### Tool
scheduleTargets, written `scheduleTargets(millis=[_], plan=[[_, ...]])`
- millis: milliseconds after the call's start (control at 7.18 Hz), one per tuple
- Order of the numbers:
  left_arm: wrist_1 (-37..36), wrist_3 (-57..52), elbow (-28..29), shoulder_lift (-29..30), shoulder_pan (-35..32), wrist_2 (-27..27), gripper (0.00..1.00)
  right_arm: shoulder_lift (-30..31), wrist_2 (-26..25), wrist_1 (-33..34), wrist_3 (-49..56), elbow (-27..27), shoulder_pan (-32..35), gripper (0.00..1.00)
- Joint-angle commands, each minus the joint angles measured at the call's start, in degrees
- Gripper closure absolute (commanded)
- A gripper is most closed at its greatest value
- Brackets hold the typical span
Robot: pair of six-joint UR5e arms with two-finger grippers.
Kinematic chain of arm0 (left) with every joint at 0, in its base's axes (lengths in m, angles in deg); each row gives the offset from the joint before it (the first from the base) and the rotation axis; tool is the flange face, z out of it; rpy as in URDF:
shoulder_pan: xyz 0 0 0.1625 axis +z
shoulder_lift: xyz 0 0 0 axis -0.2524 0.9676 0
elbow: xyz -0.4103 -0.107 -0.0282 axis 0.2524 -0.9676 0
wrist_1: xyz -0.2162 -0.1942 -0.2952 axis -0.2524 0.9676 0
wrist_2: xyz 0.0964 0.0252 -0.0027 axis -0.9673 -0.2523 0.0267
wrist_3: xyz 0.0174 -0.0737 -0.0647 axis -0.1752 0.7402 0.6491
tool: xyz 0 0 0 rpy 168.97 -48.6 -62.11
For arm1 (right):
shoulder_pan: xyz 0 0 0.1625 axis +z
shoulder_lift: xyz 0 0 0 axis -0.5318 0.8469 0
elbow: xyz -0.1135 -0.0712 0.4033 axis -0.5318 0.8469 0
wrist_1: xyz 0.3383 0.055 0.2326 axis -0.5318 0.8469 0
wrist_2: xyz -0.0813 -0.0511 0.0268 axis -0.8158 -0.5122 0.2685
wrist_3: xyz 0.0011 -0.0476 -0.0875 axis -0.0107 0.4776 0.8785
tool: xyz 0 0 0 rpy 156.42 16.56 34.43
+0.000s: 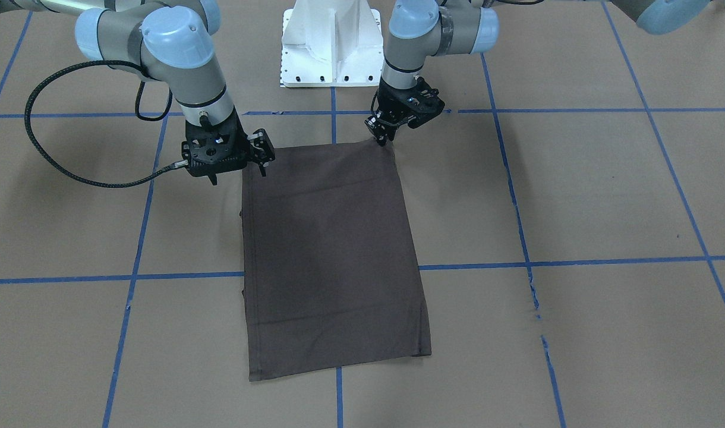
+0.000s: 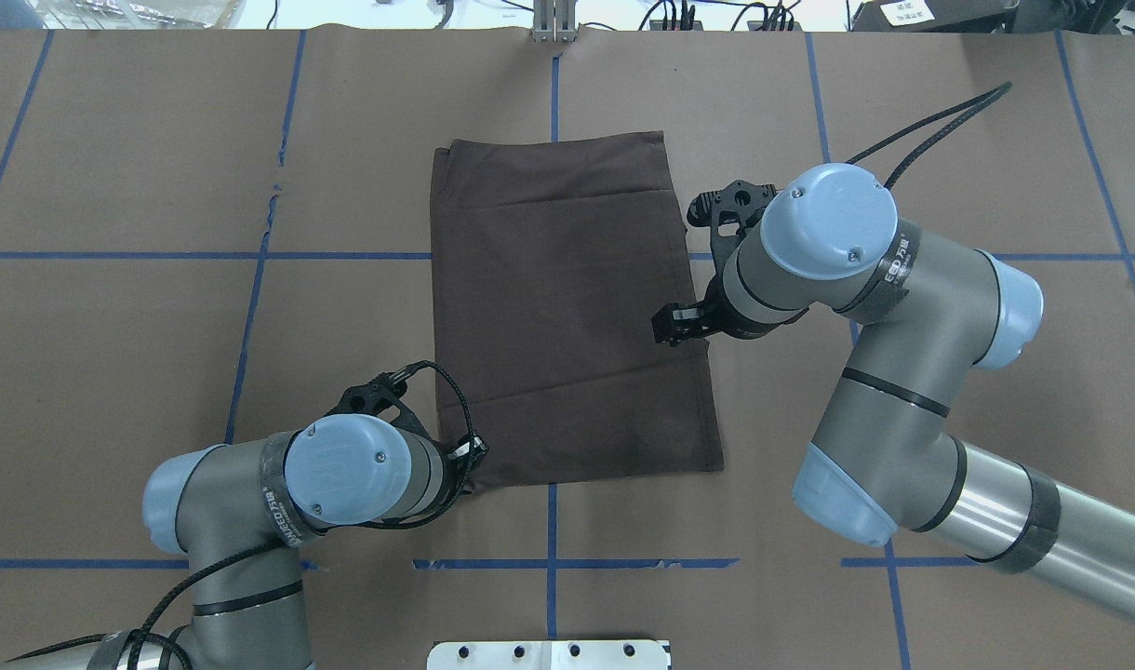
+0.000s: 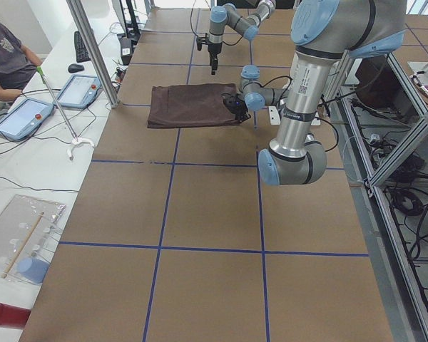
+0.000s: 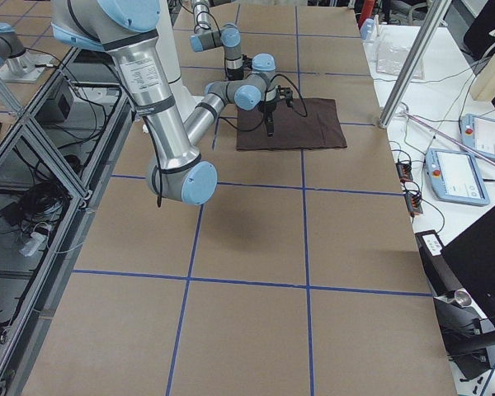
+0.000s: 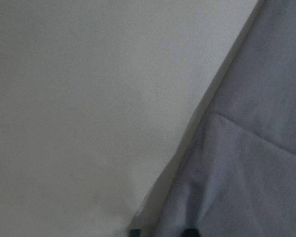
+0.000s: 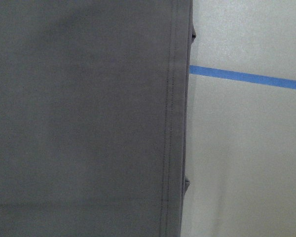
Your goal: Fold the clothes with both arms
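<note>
T-shirt (image 1: 333, 249) down to flat rectangle (halving likely pending); corner at left gripper (image 1: 383, 141), grip unclear; right gripper (image 1: 238, 172) wide, empty.

Brown-papered table (image 1: 606, 190), gridded in blue tape (image 1: 606, 261), in a cluttered lab bay.

A white pedestal (image 1: 331, 41) stands at the middle of one long edge. Along the opposite side runs a white bench (image 3: 28, 164) with 2 tablets (image 3: 25, 117), a mouse (image 3: 75, 68), loose cables, a clear bag (image 3: 21, 239) and a red cylinder (image 3: 3, 313); a person (image 3: 3, 57) in a grey shirt sits at it. A slanted metal post (image 3: 93, 50) rises between bench and table. Behind the pedestal side, an open aluminium frame (image 3: 396, 178) holds cables near the floor. The light is flat and even, with soft shadows on the paper.
</note>
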Motion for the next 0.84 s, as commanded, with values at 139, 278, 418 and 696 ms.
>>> scheduleTargets(millis=[139, 278, 418, 696], plan=[[-0.3, 0.0, -0.4, 0.0, 0.5, -2.6, 0.94, 0.3, 0.0, 0.1, -0.1, 0.2, -0.2, 0.0], [-0.3, 0.1, -0.4, 0.1, 0.5, -2.8, 1.0, 0.4, -0.1, 0.1, -0.4, 0.2, -0.5, 0.0], [-0.3, -0.4, -0.4, -0.1, 0.5, -2.7, 1.0, 0.4, -0.1, 0.1, -0.4, 0.2, -0.5, 0.0], [-0.3, -0.9, -0.5, -0.3, 0.5, -2.7, 1.0, 0.4, -0.1, 0.0, -2.4, 0.2, -1.4, 0.0]])
